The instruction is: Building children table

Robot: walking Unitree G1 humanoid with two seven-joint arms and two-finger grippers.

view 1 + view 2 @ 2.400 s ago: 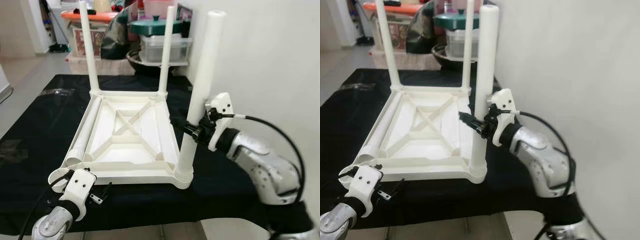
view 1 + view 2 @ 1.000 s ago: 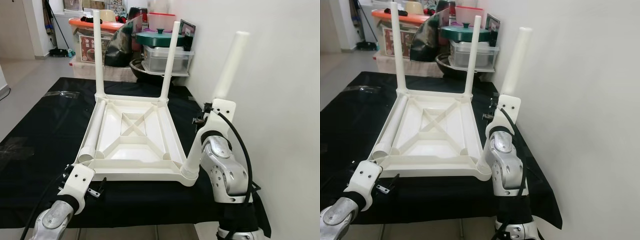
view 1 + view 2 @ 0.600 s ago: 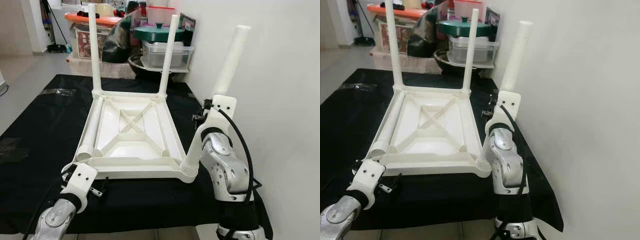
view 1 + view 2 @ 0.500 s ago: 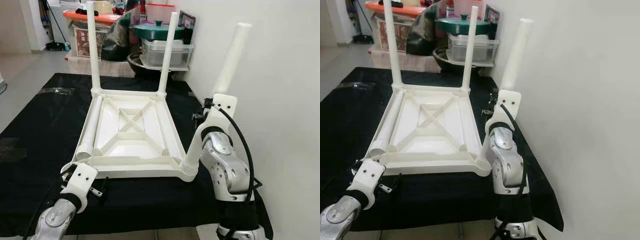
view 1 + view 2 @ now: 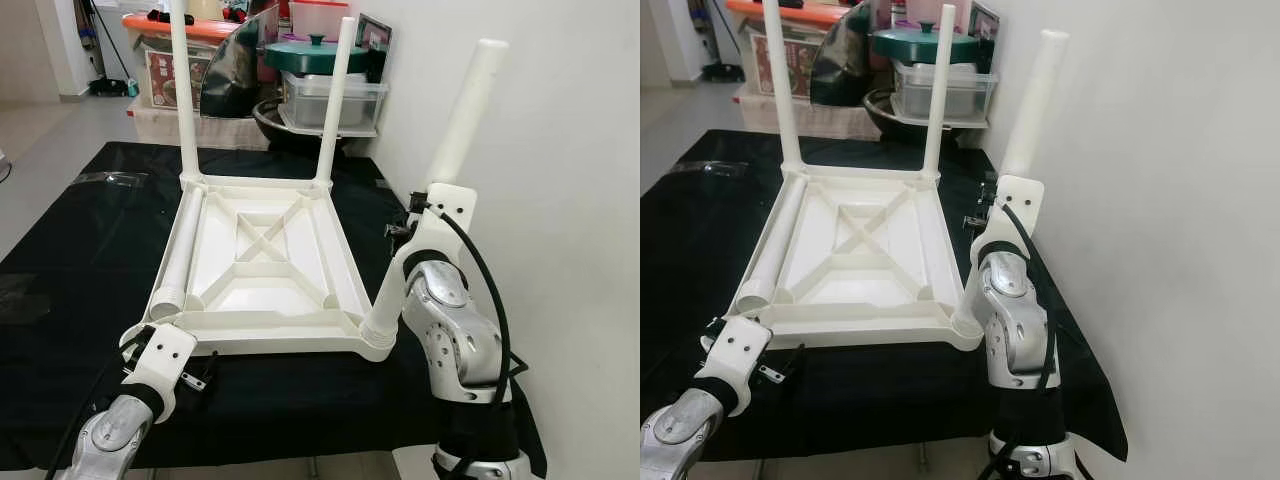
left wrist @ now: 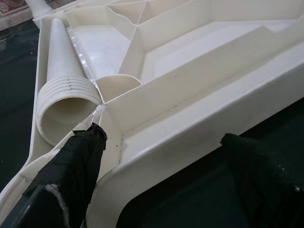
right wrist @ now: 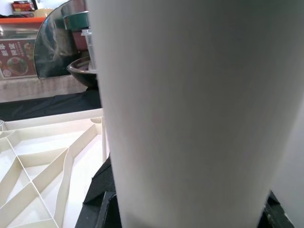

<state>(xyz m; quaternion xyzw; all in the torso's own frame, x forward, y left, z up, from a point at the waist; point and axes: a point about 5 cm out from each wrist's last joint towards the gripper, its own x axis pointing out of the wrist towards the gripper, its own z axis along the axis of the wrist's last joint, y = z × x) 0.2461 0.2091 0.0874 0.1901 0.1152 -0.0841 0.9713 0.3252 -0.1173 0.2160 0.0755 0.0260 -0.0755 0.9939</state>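
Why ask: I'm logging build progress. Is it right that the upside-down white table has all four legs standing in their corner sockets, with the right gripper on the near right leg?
Not quite. Only three legs stand on the table: the fourth leg lies loose inside it along the left edge, as the left eye view shows. The right gripper is on the near right leg.

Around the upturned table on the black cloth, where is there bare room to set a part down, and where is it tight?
Bare black cloth lies on the robot's left of the upturned table, and in a strip along the near edge. Crowded: the near right corner, where the right pincer holds the tilted leg, and the near left corner at the left pincer. Containers crowd the far end.
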